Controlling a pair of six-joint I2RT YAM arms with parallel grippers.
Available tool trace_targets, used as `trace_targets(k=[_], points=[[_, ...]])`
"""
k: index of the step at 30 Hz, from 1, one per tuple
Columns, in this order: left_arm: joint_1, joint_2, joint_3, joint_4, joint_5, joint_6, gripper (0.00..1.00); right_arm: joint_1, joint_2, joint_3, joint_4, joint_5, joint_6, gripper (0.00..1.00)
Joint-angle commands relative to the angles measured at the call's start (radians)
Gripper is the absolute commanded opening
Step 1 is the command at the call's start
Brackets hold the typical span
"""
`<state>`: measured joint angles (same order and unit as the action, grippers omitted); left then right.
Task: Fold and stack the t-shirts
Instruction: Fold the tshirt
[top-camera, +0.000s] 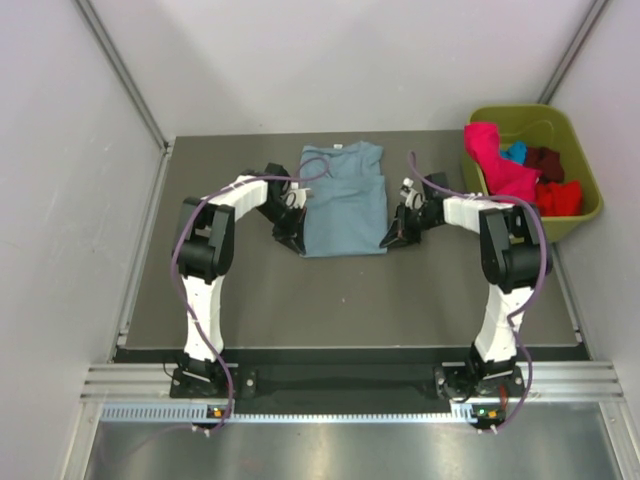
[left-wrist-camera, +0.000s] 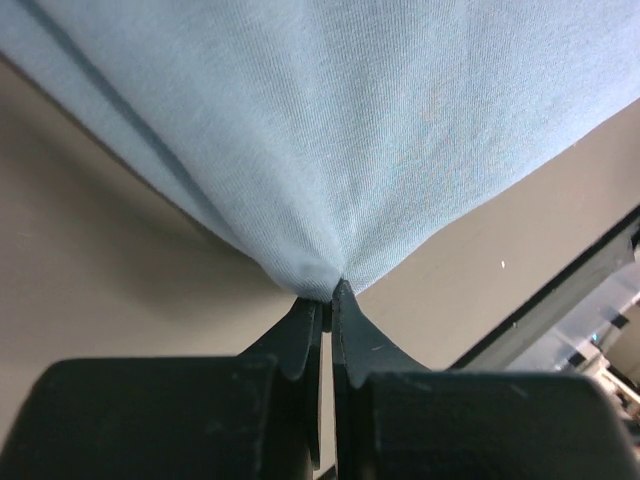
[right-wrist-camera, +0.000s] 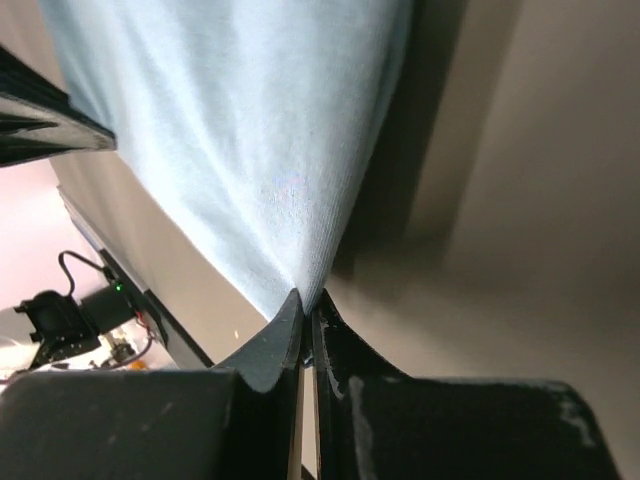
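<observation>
Pinching the grey-blue tee (top-camera: 345, 200), left fingers (left-wrist-camera: 300, 335) and right fingers (right-wrist-camera: 275, 345); colourful tees (top-camera: 497, 162) in olive bin (top-camera: 578, 215).

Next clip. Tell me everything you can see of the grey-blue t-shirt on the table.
The grey-blue t-shirt is plain, soft knit cloth, partly folded into a rough rectangle. It lies flat on the dark table, with its collar and a small pale label at the far end. Its two near corners are pinched: the left gripper is shut on one and the right gripper on the other, the cloth gathering into creases at each. Nothing else touches it.
</observation>
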<state>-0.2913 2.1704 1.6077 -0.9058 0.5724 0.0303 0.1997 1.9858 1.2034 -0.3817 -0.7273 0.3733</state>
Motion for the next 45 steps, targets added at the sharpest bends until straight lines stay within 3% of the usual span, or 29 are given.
trace_targets(k=[1, 19, 27, 32, 39, 45], points=[[-0.008, -0.061, -0.022, -0.113, 0.029, 0.052, 0.0, 0.001, -0.116, -0.028, -0.032, 0.005, -0.048, 0.0], [-0.045, -0.4, -0.163, -0.145, 0.081, 0.117, 0.0, -0.009, -0.43, -0.251, -0.065, -0.015, -0.037, 0.0], [-0.045, -0.465, -0.141, -0.168, 0.093, 0.141, 0.0, -0.009, -0.486, -0.177, -0.091, -0.058, -0.024, 0.0], [-0.043, -0.39, 0.006, -0.168, 0.083, 0.141, 0.0, -0.009, -0.38, -0.038, -0.056, -0.066, 0.001, 0.0], [-0.019, -0.132, 0.317, -0.196, 0.092, 0.171, 0.0, -0.016, -0.19, 0.2, -0.048, -0.066, -0.01, 0.0], [0.035, 0.037, 0.495, -0.15, 0.07, 0.155, 0.0, -0.029, -0.056, 0.33, -0.013, -0.035, -0.03, 0.0]])
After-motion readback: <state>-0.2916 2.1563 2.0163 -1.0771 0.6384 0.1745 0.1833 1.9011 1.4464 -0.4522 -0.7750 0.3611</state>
